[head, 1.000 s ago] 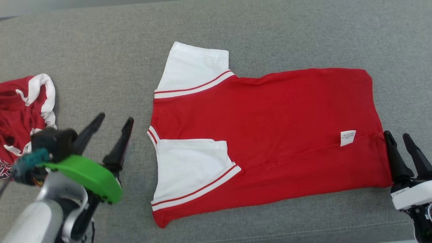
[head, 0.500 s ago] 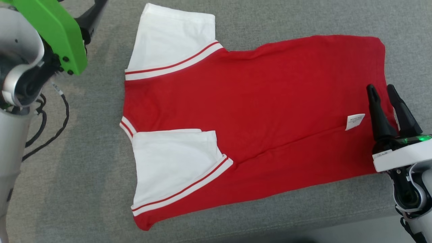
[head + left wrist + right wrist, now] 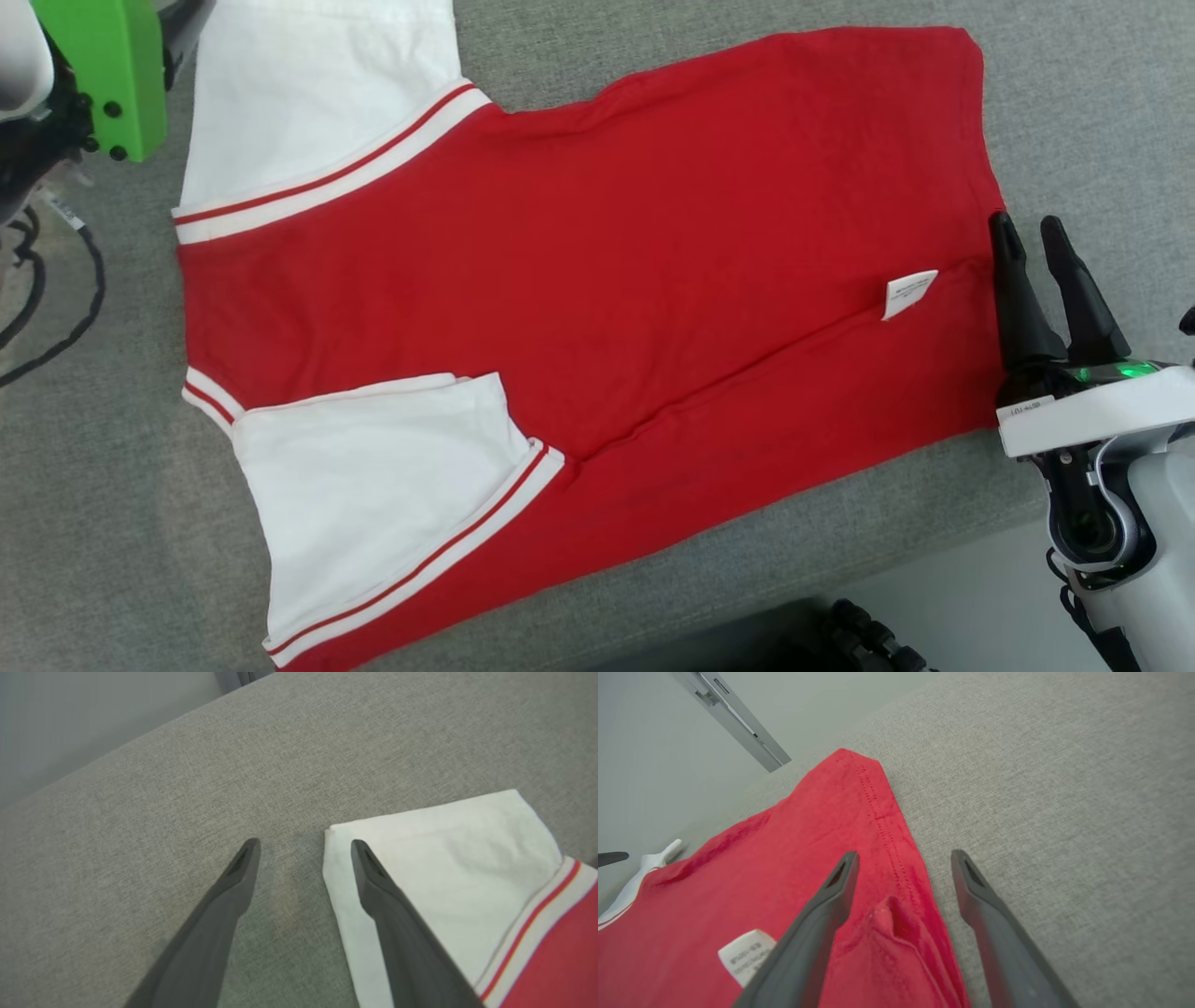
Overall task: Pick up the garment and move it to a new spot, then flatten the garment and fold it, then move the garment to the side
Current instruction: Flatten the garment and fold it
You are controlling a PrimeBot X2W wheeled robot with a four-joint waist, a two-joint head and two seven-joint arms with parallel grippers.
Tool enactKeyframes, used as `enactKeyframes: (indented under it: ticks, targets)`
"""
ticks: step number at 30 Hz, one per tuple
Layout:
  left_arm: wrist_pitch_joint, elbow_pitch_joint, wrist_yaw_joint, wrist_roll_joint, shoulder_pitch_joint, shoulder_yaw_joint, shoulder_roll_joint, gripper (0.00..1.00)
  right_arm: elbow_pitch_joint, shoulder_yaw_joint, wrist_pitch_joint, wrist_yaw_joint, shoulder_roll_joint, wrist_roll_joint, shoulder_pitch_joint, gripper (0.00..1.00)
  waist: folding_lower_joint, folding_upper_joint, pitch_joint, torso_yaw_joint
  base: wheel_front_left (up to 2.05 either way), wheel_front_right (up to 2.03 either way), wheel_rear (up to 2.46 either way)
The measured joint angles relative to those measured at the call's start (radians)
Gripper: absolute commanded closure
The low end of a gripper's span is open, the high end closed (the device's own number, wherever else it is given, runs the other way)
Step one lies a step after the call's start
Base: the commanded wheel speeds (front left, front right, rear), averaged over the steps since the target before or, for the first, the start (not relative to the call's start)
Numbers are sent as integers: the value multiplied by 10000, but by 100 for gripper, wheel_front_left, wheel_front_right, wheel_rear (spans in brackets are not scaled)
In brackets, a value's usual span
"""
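The garment [image 3: 607, 233], a red shirt with white sleeves and red-and-white trim, lies on the grey cushion [image 3: 112, 523] with its near side and sleeve folded in. My right gripper [image 3: 1025, 222] is open at the hem, next to the white label [image 3: 908, 293]. In the right wrist view the right gripper [image 3: 903, 857] straddles the stitched hem [image 3: 882, 821], one finger over red cloth and the other over grey. My left gripper [image 3: 304, 845] is open at the corner of the far white sleeve [image 3: 444, 858], with one finger over the sleeve's edge. The left arm's green cover [image 3: 103, 75] sits at the upper left.
A black cable [image 3: 56, 308] hangs at the left. The cushion's front edge runs along the lower right, with pale floor [image 3: 962, 597] and a dark ribbed part [image 3: 868, 635] beyond it. A grey wall [image 3: 70, 718] lies past the cushion's far edge.
The head camera has shifted, and the other red garment at the left has left the picture. My left arm went from the near left up to the far sleeve. The right gripper came down a little at the hem.
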Motion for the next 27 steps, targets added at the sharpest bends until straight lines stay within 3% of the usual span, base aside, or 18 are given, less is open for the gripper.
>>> enactKeyframes:
  ticks: [10,13,14,22,27]
  targets:
    - [-263,454,-42,48,-101,-165,282,0,100,-52,0,0,288,-2,-32,0,0,0,396,-439,0,0,0]
    - [-320,483,-42,63,-186,-221,309,68,98,-56,0,0,290,-12,-70,0,-1,0,448,-454,0,0,0]
    - [-324,500,-46,54,-196,-232,309,100,96,-52,0,0,290,-25,-101,0,-1,0,459,-459,0,0,0]
    - [-322,196,-86,-410,-203,-591,293,100,56,222,0,0,-150,-109,-717,0,-1,0,436,-294,0,0,0]
    - [-696,-81,-98,-543,-151,-819,274,100,1225,479,389,0,-809,-598,-2047,0,-1,0,262,-60,0,0,0]
